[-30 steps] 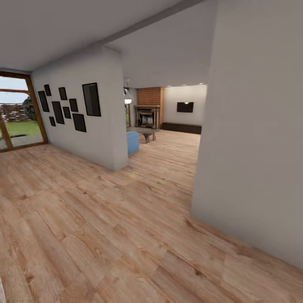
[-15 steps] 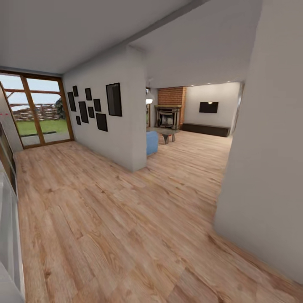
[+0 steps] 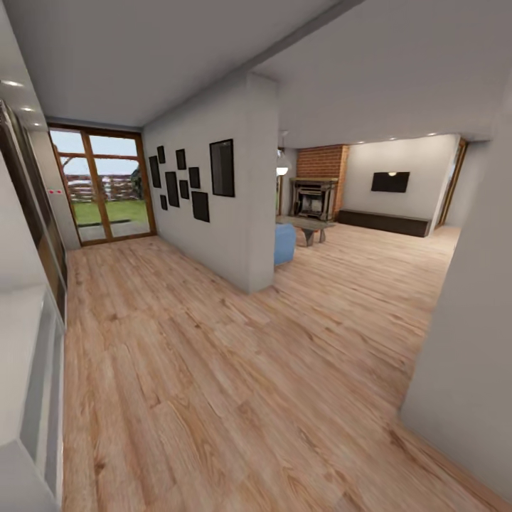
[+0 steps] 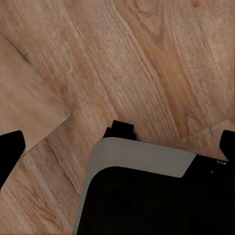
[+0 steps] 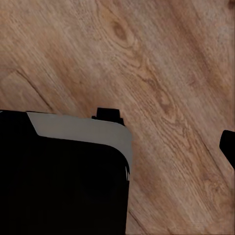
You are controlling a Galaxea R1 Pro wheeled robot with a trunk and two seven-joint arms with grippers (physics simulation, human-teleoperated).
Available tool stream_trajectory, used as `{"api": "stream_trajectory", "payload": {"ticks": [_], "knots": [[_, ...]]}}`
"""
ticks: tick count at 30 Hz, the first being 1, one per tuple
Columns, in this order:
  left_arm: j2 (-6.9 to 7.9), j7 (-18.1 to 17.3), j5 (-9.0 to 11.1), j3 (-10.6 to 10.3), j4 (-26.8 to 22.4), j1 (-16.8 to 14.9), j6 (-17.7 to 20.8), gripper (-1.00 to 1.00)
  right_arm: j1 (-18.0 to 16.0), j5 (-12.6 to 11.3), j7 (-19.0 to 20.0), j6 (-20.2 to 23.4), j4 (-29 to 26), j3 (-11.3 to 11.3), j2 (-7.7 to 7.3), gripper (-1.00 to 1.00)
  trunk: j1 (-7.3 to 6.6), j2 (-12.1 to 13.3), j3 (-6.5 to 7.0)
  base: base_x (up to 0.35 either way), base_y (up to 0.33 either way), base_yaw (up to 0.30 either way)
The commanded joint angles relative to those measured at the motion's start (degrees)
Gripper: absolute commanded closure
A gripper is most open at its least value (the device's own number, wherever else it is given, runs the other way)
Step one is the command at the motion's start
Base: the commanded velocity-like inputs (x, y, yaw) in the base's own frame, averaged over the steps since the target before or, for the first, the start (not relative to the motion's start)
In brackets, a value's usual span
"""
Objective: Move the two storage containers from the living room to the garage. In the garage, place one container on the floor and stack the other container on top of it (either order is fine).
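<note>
The two storage containers are out of view, and so is the garage. I stand in a hallway with light wood planks. Ahead on the right it opens into the living room [image 3: 370, 249], with a red brick fireplace [image 3: 314, 193] and the end of a blue sofa [image 3: 284, 243]. In the left wrist view my left gripper [image 4: 117, 147] hangs over the planks, its dark fingertips [image 4: 10, 147] wide apart at the picture's edges, nothing between them. In the right wrist view my right gripper [image 5: 117, 147] shows one fingertip [image 5: 228, 146] far out at the edge, over bare planks.
A white partition wall [image 3: 235, 213] with several black frames divides hallway from living room. Another wall corner [image 3: 469, 355] stands close on the right. A white cabinet [image 3: 28, 370] lines the left side. Glass doors [image 3: 107, 185] end the hallway. My dark base [image 4: 147, 200] fills part of both wrist views.
The whole head view has shifted: the camera has turned left and moved on. The glass doors, left cabinet and more of the living room have come into view.
</note>
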Motion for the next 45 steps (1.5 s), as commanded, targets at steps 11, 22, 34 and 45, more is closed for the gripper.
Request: {"api": "stream_trajectory", "payload": {"ticks": [11,22,34,45], "knots": [[-0.01,0.1,0.4,-0.2,0.0,0.0,-0.2,-1.0,-0.1,-0.2,0.1,-0.3,0.2,0.9,-0.04,-1.0,0.03,0.0,-0.07,0.322,0.0,0.009],[-0.01,0.1,0.4,-0.2,0.0,-0.1,-0.1,-1.0,-0.1,-0.6,-0.3,-0.3,0.2,0.5,0.2,-1.0,0.03,0.0,-0.07,0.322,0.0,0.0],[-0.01,0.1,0.4,-0.2,0.0,0.0,-0.2,-1.0,-0.1,-0.9,-0.6,-0.4,0.2,0.2,0.52,-1.0,0.03,0.0,-0.07,0.322,0.0,0.0],[-0.01,0.1,0.4,-0.2,0.0,0.0,-0.3,-1.0,-0.1,-0.8,-0.6,-0.4,0.2,0.3,0.63,-1.0,0.03,0.0,-0.07,0.322,0.0,-0.082]]}}
